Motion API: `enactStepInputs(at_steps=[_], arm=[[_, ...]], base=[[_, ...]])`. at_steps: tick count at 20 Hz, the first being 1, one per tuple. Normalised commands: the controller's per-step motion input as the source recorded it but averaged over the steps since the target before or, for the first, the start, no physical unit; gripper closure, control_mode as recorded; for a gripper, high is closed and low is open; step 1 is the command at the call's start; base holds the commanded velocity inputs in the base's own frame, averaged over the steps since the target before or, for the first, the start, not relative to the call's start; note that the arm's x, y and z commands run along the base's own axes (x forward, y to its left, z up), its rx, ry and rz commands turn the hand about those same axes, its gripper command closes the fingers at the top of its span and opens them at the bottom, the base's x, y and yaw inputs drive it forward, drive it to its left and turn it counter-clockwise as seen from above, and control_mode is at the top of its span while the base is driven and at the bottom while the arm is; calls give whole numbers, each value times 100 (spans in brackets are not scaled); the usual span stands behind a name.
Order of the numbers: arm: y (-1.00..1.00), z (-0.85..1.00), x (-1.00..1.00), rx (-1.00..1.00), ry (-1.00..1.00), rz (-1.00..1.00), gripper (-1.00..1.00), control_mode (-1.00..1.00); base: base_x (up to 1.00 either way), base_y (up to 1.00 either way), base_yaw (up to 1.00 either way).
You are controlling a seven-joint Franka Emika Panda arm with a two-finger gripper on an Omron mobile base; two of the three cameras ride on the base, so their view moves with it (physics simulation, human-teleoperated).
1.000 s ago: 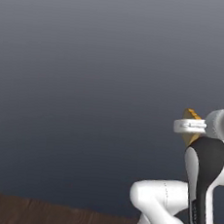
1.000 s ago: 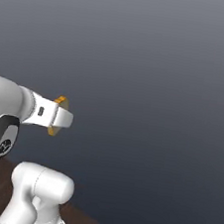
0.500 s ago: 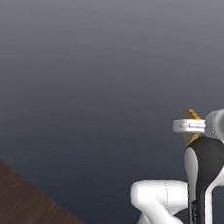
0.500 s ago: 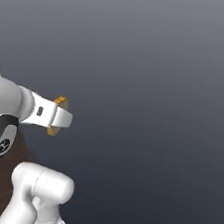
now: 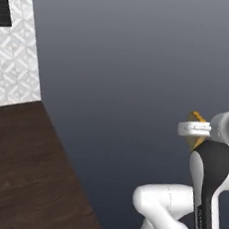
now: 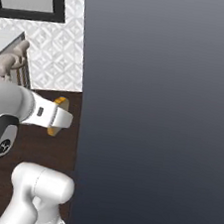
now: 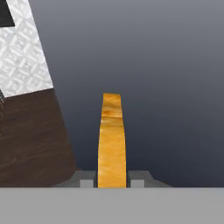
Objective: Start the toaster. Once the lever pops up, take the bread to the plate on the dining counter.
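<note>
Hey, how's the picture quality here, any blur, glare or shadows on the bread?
Hand view: the bread is edge-on between the gripper tips, soft and blocky, no glare, no cast shadow. Both base views: flat even light, a smooth grey gradient behind or beside the bread.

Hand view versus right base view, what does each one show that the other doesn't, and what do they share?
Hand view alone: the bread's orange crust edge-on, standing straight up between the hand's two fingers, which are shut on it.

Right base view alone: the white arm reaching right, a black picture frame on the wall, and tan bar stools.

Both: the bread, the white patterned wall, the dark wood floor and a plain grey surface.
</note>
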Motion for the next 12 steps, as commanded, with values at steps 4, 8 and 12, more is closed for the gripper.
enactStepInputs(at_steps=[4,8,12], arm=[[0,0,0,0,0,0,100,100],[0,0,0,0,0,0,100,100],[0,0,0,0,0,0,100,100]], base=[[91,-28,75],[100,-16,42],[100,-14,29]])
